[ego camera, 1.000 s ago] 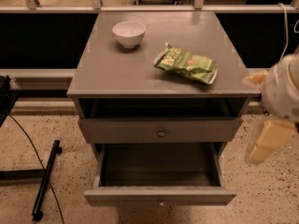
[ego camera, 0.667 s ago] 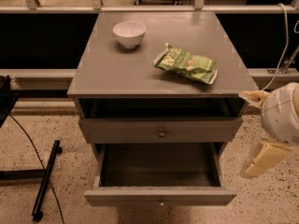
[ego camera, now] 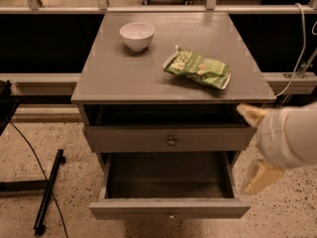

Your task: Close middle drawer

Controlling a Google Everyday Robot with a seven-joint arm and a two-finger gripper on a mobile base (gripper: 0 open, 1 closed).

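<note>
My cream-coloured two-finger gripper [ego camera: 247,148] hangs off the right side of the grey wooden cabinet [ego camera: 124,73], level with the drawers. It is spread wide with nothing in it: one finger [ego camera: 251,114] points at the cabinet's upper right corner and the other [ego camera: 260,175] slants down beside the pulled-out box. Neither touches wood, as far as I can see.

The middle drawer [ego camera: 138,208], a grey wooden box with a flat front and a small round brass knob [ego camera: 171,215], is drawn far out toward the camera, its deep inside bare. Above it the grey top drawer [ego camera: 129,139] sits only slightly out, with a dark gap over it.

I judge the closing push has not yet started. To do it well I should come round to the front panel (not the side wall, where I am now), press flat near the knob so the box runs straight on its rails, and push steadily until the front lines up with the frame. A push at one corner could skew it and make it jam.

On the cabinet's top, a white ceramic bowl [ego camera: 136,34] and a crumpled green snack bag [ego camera: 198,69] lie well apart, clear of my path.
</note>
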